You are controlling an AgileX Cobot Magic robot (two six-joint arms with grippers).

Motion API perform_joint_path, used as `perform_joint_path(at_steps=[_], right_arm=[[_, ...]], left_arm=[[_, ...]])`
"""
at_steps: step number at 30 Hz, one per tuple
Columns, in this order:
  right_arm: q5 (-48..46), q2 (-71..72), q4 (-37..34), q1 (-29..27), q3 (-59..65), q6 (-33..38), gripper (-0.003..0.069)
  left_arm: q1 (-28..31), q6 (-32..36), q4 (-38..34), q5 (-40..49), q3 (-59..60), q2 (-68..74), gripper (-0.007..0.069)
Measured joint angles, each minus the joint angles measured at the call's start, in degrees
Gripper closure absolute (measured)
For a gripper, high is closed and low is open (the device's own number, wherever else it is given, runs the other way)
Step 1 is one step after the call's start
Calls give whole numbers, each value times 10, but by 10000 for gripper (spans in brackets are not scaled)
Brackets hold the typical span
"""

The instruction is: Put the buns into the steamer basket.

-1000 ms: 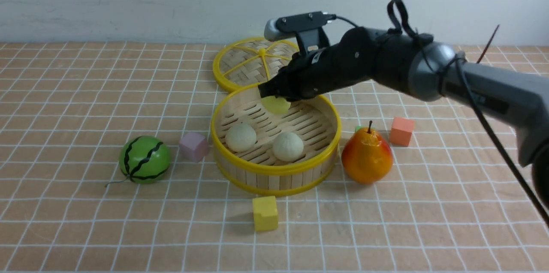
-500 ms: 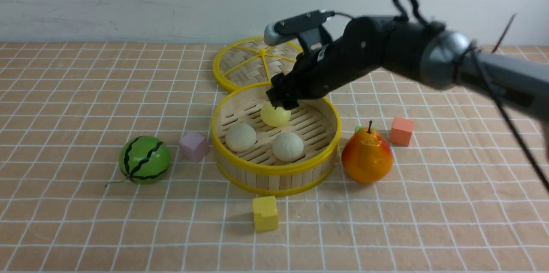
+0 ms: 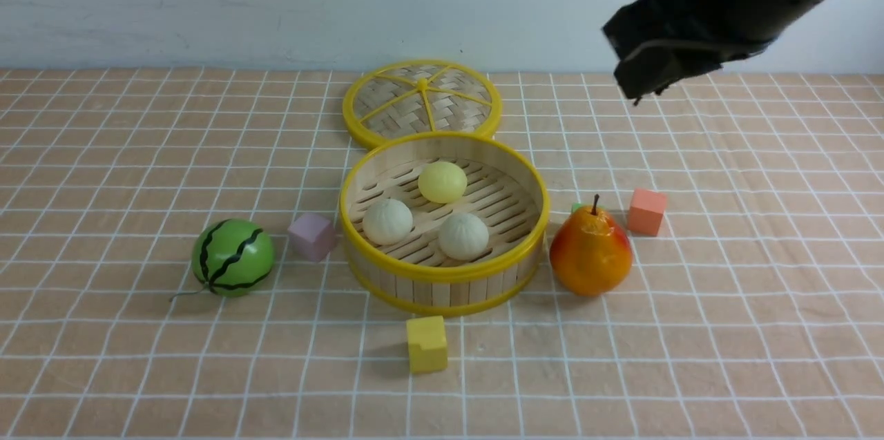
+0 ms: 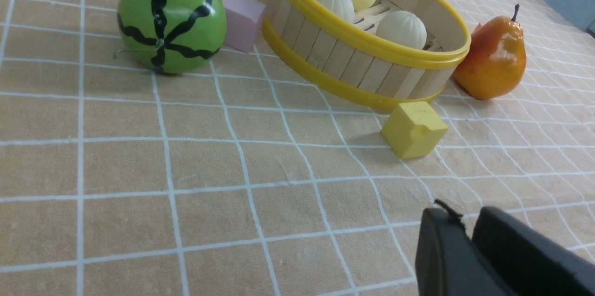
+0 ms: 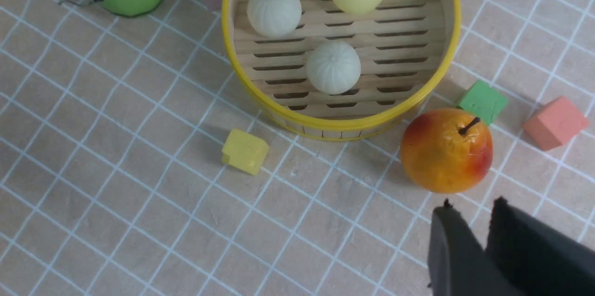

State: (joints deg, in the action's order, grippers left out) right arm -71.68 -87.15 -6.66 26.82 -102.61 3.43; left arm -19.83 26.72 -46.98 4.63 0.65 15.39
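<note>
One pear [image 3: 590,257] beside steamer basket [image 3: 442,288]

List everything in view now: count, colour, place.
buns: three, two off-white, one pale yellow, in the steamer basket
steamer basket: one, bamboo, yellow rims, centre
lid: one, woven, yellow rim, behind basket
watermelon ball: one, green, left of basket
pear: one, orange-red, right of basket
pink cube: one, between ball and basket
yellow cube: one, in front of basket
green cube: one, behind pear
orange cube: one, right of pear
left gripper: black, low over tablecloth, empty
right gripper: black, raised on right, empty
</note>
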Motion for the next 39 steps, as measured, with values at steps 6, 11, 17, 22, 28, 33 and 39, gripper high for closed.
perform_joint_path(at_steps=[6,11,17,22,28,33,39], right_arm=[[-3,89,2,0,65,-1,629],[-8,171,2,0,132,-1,635],[-8,214,2,0,147,-1,631],[-8,216,2,0,148,-1,627],[-8,216,2,0,150,-1,622],[-5,244,35,-21,177,-1,620],[168,411,31,-116,412,-1,620]], left_arm=[[0,0,0,0,0,0,529],[0,0,0,0,0,0,522],[0,0,0,0,0,0,516],[0,0,0,0,0,0,515],[0,0,0,0,0,0,508],[0,0,0,0,0,0,504],[0,0,0,0,0,0,499]])
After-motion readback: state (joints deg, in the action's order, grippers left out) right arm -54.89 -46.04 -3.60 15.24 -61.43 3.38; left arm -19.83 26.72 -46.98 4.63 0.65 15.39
